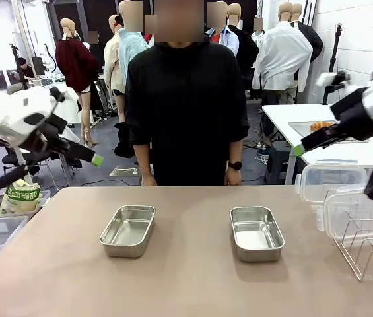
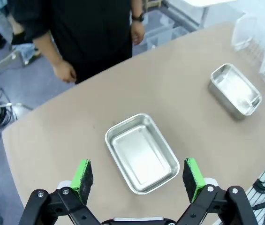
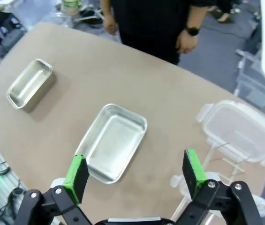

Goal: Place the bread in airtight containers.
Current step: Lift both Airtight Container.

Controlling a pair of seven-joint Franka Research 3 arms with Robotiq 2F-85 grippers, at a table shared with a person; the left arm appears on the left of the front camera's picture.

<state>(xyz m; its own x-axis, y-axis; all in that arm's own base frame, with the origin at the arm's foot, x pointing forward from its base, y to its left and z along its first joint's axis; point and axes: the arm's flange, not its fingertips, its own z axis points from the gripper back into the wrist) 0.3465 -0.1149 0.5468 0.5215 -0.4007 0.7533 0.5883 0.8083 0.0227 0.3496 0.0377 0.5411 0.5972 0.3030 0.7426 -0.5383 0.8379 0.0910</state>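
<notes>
Bread (image 1: pixel 321 125) lay in neither left tin (image 1: pixel 128 230) nor right tin (image 1: pixel 257 232); my left gripper (image 2: pixel 138 176) and right gripper (image 3: pixel 134 176) hung empty, jaws spread.

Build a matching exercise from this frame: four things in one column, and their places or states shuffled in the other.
Things:
1. left tin
2. lids
3. snack bag
4. croissants

Places or states:
A. on the tray on the far white table
B. empty, on the brown table
C. beyond the brown table's left edge
D. at the wire rack, at the brown table's right edge

Pairs: 1-B, 2-D, 3-C, 4-A
</notes>
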